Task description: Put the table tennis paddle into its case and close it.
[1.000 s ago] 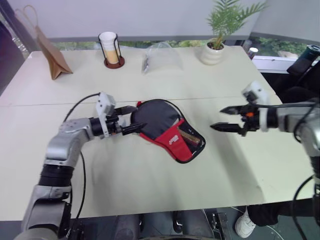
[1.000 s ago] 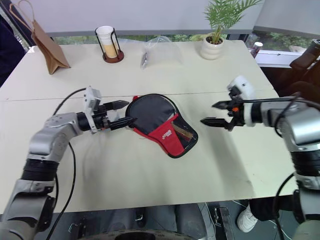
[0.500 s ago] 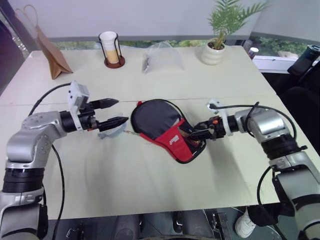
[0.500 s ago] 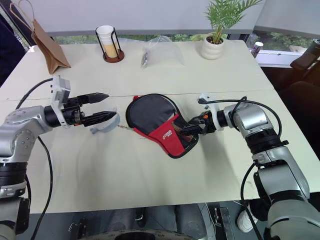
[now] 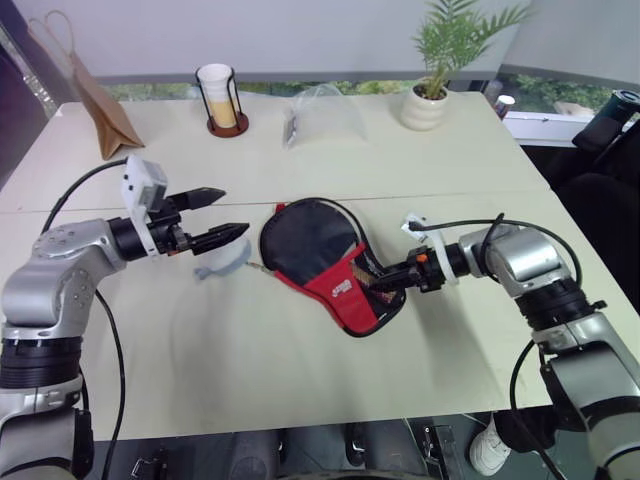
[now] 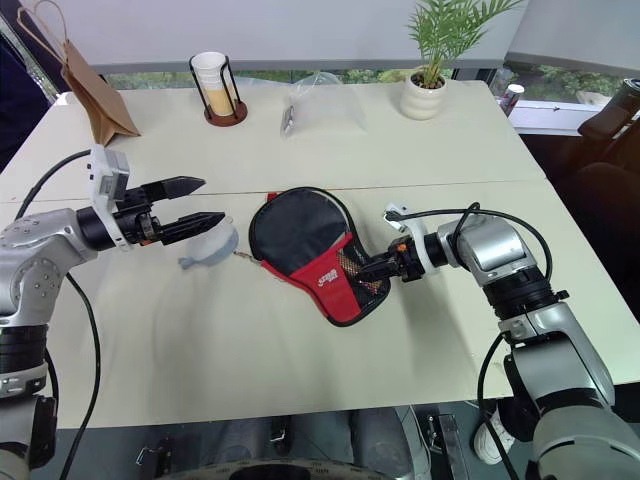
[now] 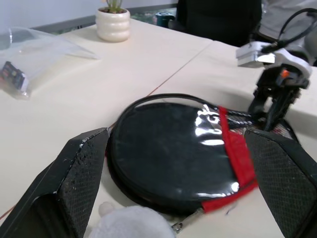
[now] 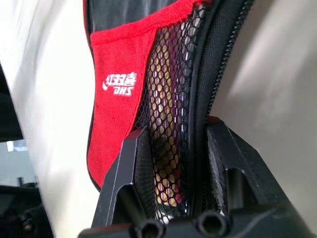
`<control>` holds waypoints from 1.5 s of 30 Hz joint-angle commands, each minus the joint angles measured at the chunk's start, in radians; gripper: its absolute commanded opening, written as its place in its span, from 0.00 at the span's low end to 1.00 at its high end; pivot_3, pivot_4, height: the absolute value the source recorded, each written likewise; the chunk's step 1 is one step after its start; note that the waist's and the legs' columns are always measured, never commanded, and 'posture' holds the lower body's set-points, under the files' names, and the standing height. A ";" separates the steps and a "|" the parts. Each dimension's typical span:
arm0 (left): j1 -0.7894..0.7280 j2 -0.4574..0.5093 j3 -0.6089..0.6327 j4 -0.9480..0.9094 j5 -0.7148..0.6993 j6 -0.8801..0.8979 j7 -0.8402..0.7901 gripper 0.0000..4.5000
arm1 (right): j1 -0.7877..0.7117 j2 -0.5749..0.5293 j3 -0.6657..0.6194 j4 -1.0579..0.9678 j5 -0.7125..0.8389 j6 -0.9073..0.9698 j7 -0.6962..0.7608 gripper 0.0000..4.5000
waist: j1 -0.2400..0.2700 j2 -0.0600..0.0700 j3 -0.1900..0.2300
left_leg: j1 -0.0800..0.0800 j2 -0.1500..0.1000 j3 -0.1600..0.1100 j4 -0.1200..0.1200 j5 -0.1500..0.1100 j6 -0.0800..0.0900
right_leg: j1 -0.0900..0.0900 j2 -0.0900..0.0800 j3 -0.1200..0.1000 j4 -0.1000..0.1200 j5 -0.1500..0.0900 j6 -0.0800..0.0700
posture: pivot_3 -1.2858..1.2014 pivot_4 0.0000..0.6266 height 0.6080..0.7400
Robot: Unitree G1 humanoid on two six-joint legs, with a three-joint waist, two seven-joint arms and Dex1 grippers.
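Right gripper pinches the case rim; left gripper hangs spread beside it.

The paddle-shaped black fabric case [image 5: 335, 265] with red logo panel lies mid-table, the tan wooden paddle handle [image 8: 166, 144] showing through its mesh. The right gripper [image 8: 173, 163] is clenched on the case's piped edge. The left gripper [image 5: 225, 215] stands unclenched above a small grey plush toy [image 5: 222, 262].

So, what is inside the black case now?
Through the mesh window of the case a tan and red handle shows, so the paddle appears to be inside. Its round blade shows through the case's clear plastic window. The right gripper has its jaws on the case's mesh end.
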 commanded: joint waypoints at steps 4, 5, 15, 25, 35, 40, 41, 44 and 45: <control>-0.016 0.010 0.033 -0.016 -0.008 -0.017 0.008 1.00 | 0.136 0.021 -0.104 -0.299 0.148 0.350 -0.133 0.23 | 0.000 0.000 0.000 | 0.000 0.000 0.000 0.000 0.000 0.000 | 0.000 0.000 0.000 0.000 0.000 0.000 | 0.52 0.24 1.00; -0.015 0.009 0.033 -0.018 -0.008 -0.017 0.011 1.00 | 0.159 0.061 -0.153 -0.347 0.147 0.439 -0.196 0.23 | 0.000 0.000 0.000 | 0.000 0.000 0.000 0.000 0.000 0.000 | 0.000 0.000 0.000 0.000 0.000 0.000 | 0.52 0.24 1.00; -0.013 0.010 0.035 -0.039 -0.024 0.014 0.035 1.00 | 0.358 0.365 -0.504 -0.549 0.419 0.544 -0.921 0.23 | -0.006 -0.003 -0.002 | 0.001 0.000 -0.002 -0.001 0.000 0.000 | 0.001 0.000 -0.001 0.000 -0.001 -0.004 | 0.52 0.24 1.00; -0.083 0.017 -0.012 0.026 -0.007 0.024 0.000 1.00 | 0.535 0.544 -0.595 -0.696 0.945 0.544 -1.577 0.23 | -0.005 -0.003 -0.002 | 0.002 0.001 -0.004 -0.001 0.000 0.000 | 0.002 0.001 -0.001 -0.001 0.000 -0.006 | 0.52 0.24 1.00; -0.111 0.007 -0.037 0.060 0.006 0.014 -0.025 1.00 | 0.602 0.146 -0.241 -0.724 1.604 0.054 -2.035 0.23 | -0.006 -0.003 -0.001 | 0.002 -0.001 -0.002 -0.007 0.000 0.000 | 0.001 0.000 0.000 -0.005 -0.002 -0.005 | 0.52 0.24 1.00; -0.098 -0.001 -0.023 0.052 0.006 0.012 -0.019 1.00 | 0.561 -0.004 -0.152 -0.735 1.604 -0.018 -1.973 0.23 | -0.002 -0.003 -0.001 | 0.002 -0.001 -0.003 -0.007 0.000 0.000 | 0.001 0.000 0.000 -0.004 -0.002 -0.004 | 0.52 0.24 1.00; -0.093 -0.003 -0.021 0.049 0.005 0.011 -0.017 1.00 | 0.548 -0.031 -0.139 -0.730 1.604 -0.018 -1.956 0.23 | -0.002 -0.003 -0.001 | 0.001 -0.001 -0.003 -0.007 0.000 0.000 | 0.001 0.000 0.000 -0.005 -0.002 -0.004 | 0.52 0.24 1.00; -0.078 -0.008 -0.016 0.035 0.002 0.009 -0.010 1.00 | 0.511 -0.099 -0.105 -0.712 1.604 -0.018 -1.918 0.23 | -0.001 -0.003 -0.001 | 0.001 -0.001 -0.003 -0.006 0.000 0.000 | 0.001 0.000 0.000 -0.005 -0.002 -0.004 | 0.52 0.24 1.00; -0.073 -0.009 -0.013 0.031 0.001 0.008 -0.007 1.00 | 0.499 -0.119 -0.096 -0.705 1.604 -0.018 -1.907 0.23 | 0.000 -0.003 -0.001 | 0.001 -0.001 -0.003 -0.006 0.000 0.000 | 0.001 0.000 0.000 -0.005 -0.002 -0.004 | 0.52 0.24 1.00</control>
